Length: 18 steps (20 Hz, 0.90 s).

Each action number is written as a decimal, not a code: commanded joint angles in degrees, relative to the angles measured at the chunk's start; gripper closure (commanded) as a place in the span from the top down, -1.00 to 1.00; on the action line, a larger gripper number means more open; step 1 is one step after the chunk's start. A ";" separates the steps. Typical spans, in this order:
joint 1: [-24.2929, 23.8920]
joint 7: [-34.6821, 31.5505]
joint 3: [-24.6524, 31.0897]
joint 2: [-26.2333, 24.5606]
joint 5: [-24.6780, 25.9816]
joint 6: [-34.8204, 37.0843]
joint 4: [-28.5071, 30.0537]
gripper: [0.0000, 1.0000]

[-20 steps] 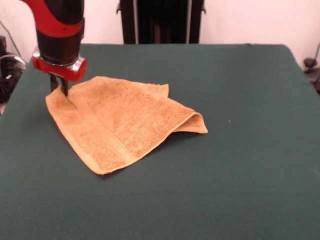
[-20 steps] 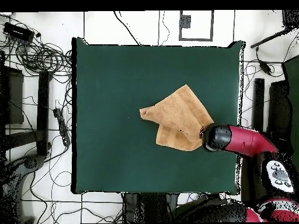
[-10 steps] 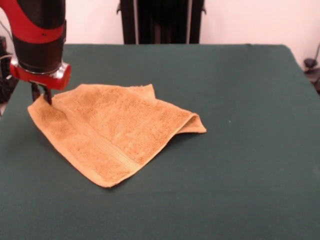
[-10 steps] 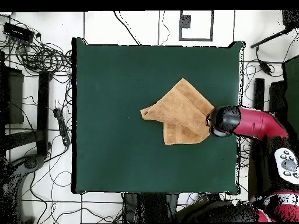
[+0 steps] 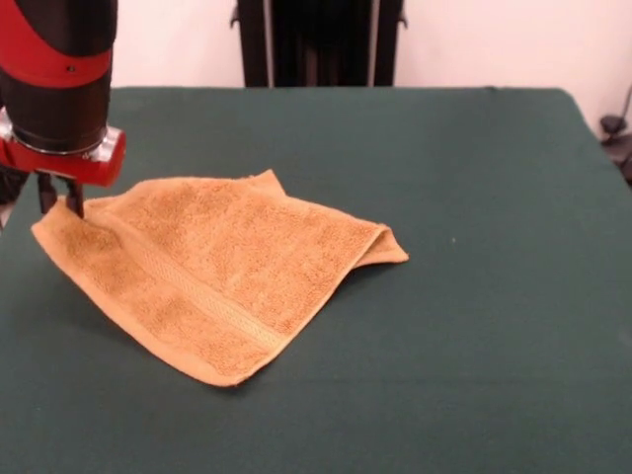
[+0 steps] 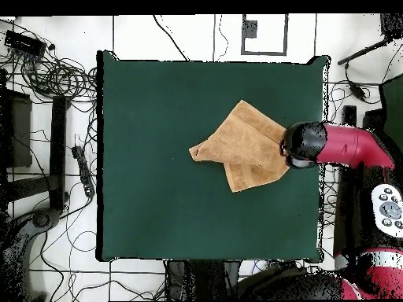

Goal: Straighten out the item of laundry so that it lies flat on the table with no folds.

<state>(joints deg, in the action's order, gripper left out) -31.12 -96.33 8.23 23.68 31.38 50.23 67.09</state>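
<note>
Gripping one corner of the towel (image 5: 212, 281), the gripper (image 5: 59, 200) has its fingers (image 5: 74, 200) clamped on the cloth near the bench (image 5: 474, 296) edge. The towel lies toward that side of the bench, one layer doubled under at the opposite corner. For a clean result, the pull should probably run low and away from the fold, keeping tension even. No legible markings appear.
</note>
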 commanded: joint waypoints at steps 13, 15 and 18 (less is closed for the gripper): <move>1.21 6.82 4.82 -1.85 0.94 0.04 2.90 1.00; 1.90 0.98 2.26 1.24 -0.42 0.36 7.82 1.00; 2.58 -8.86 -0.69 5.88 -3.71 -1.73 18.85 1.00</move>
<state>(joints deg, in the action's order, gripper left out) -31.28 -96.34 8.26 25.32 31.07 50.22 68.88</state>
